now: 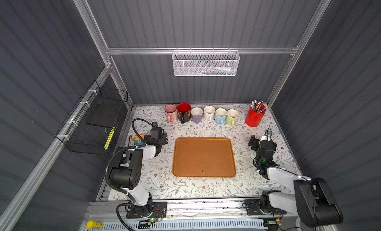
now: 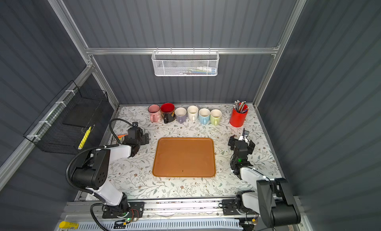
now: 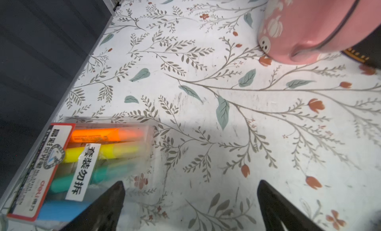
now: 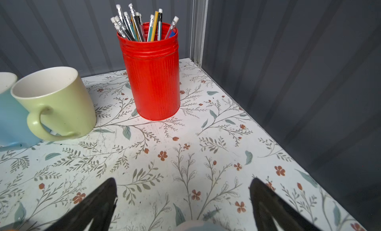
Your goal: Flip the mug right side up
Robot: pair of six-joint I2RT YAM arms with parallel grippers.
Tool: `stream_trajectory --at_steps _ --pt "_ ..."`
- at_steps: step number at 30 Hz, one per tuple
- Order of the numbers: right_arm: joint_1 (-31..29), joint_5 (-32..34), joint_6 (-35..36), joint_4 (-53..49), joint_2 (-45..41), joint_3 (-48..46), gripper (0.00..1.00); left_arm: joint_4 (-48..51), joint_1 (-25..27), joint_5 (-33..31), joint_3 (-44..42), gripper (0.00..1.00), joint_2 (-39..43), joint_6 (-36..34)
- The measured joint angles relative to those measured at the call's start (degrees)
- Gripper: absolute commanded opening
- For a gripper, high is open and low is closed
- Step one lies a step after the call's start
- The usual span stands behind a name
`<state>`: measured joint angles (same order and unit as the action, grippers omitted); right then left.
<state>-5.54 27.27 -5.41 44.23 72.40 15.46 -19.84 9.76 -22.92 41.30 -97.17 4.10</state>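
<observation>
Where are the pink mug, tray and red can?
pink mug (image 1: pixel 172 114): in a top view, outer wall below the rim.
tray (image 1: pixel 204 157): in a top view, bare floor.
red can (image 4: pixel 154 79): right wrist view, ribbed side wall.

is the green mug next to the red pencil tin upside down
No, the green mug stands with its open mouth facing up in the right wrist view.

Writing on the highlighter pack (image 3: pixel 115 149)
A white sticker (image 3: pixel 83 171) reads 套装勿拆 — the red-edged card (image 3: pixel 31 178) beside it seems to say "deli"; its smaller print is too blurred.
</observation>
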Motion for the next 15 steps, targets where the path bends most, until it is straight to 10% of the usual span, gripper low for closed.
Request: stream_trajectory --at_steps 15 --pt "2.6 -5.6 2.8 14.7 8.0 -0.4 0.99 -18.1 -0.1 0.7 -9.0 1.0 0.0 -5.9"
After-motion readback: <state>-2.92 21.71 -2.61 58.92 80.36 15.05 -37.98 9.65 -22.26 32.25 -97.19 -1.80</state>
